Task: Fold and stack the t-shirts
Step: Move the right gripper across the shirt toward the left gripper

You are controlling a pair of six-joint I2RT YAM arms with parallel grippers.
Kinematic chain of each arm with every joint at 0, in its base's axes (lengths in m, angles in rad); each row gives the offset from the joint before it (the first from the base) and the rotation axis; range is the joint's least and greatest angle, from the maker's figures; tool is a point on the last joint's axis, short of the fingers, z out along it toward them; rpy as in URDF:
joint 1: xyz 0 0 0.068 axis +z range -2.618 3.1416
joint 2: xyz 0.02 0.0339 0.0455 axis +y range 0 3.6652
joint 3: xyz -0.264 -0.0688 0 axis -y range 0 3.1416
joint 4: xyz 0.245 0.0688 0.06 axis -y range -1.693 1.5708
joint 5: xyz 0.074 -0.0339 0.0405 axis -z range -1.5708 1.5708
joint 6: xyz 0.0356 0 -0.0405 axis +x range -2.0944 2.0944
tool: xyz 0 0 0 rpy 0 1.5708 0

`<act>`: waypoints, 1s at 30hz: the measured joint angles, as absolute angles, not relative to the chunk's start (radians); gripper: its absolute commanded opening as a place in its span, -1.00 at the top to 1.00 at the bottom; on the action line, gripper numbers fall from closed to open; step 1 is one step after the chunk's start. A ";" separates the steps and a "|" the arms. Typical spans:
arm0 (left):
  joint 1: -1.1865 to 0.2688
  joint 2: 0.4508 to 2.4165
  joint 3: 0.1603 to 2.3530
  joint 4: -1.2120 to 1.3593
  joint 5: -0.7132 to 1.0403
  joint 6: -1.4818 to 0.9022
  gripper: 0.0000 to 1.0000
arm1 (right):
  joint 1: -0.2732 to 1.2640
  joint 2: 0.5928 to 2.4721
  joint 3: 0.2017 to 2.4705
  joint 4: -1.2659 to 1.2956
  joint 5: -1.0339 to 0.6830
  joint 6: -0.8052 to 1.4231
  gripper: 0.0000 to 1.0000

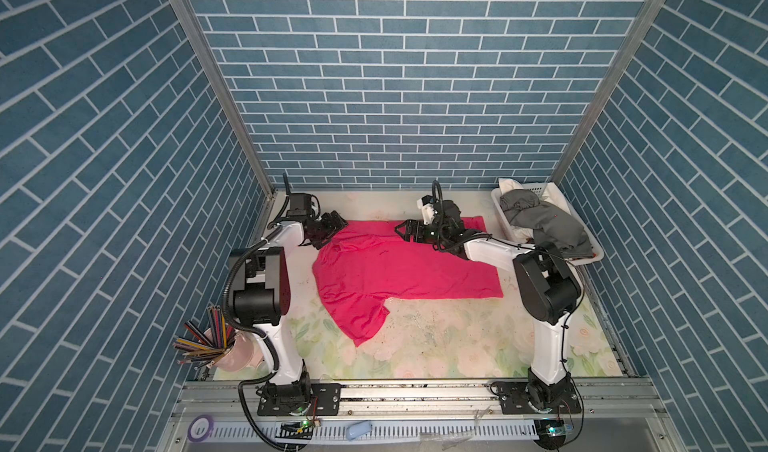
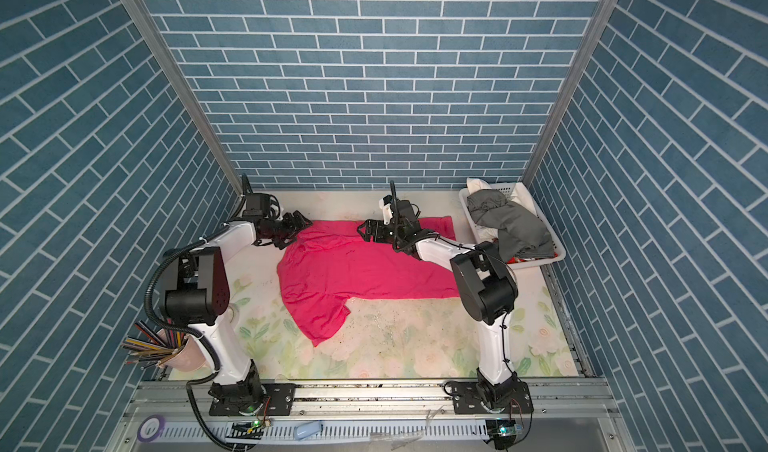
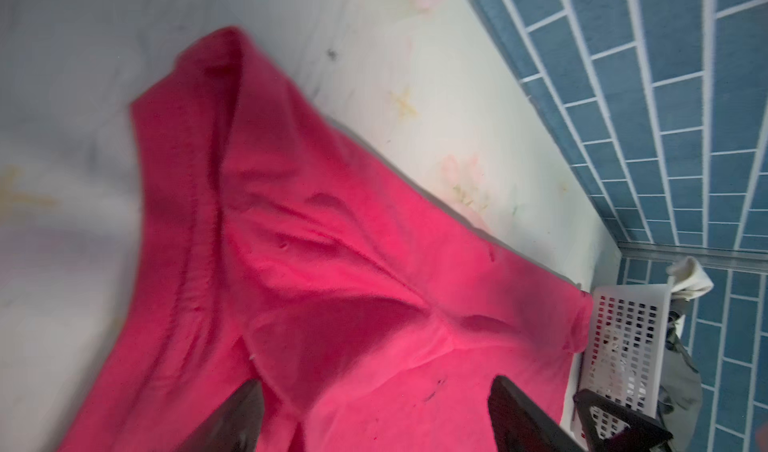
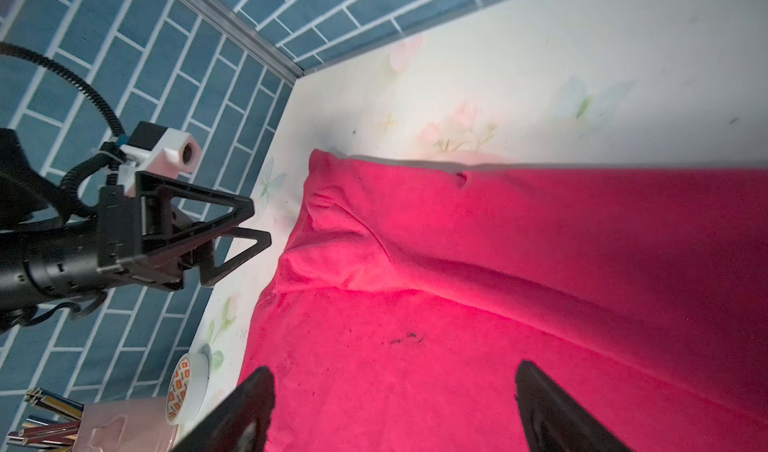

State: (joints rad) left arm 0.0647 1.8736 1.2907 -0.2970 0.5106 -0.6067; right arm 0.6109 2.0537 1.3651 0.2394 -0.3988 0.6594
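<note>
**Position.** The bright pink-magenta cloth t-shirt (image 1: 399, 271) lies spread across the far middle of the floral-print table (image 1: 457, 346). One sleeve trails toward the near side, and the far left corner is rumpled.

**Tools.** The left gripper (image 1: 332, 229) hovers at that corner, jaws wide, holding nothing. The right gripper (image 1: 398, 231) is over the far edge, likewise wide and empty.

**Hazards.**
- A pinch on the rumple may catch only one layer and skew the fold.
- The loose sleeve may drag.
- The shirt's right end lies near the white slotted plastic basket (image 1: 552, 188) heaped with dark grey garments (image 1: 540, 221), and could snag it.

The t-shirt (image 1: 407, 267) lies on the table (image 1: 457, 346), left of the basket (image 1: 544, 188).
</note>
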 measured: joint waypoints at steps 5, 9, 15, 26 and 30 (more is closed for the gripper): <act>0.088 1.779 1.170 -0.307 0.490 -0.590 -0.73 | 0.634 2.184 1.433 0.262 -0.416 0.721 -0.81; 0.084 1.762 1.095 -0.275 0.495 -0.592 -0.51 | 0.630 2.214 1.473 0.255 -0.417 0.730 -0.82; 0.084 1.798 1.066 -0.206 0.503 -0.617 -0.17 | 0.619 2.214 1.485 0.263 -0.429 0.729 -0.81; 0.076 1.862 1.065 -0.095 0.535 -0.669 0.71 | 0.603 2.210 1.443 0.281 -0.459 0.729 -0.79; 0.073 1.876 1.059 -0.089 0.542 -0.679 1.00 | 0.596 2.210 1.423 0.284 -0.462 0.729 -0.78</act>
State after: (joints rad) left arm 0.0734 1.8759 1.0588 -0.0887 0.5415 -0.6788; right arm 0.5964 2.2101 1.4235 0.2844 -0.4618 0.7292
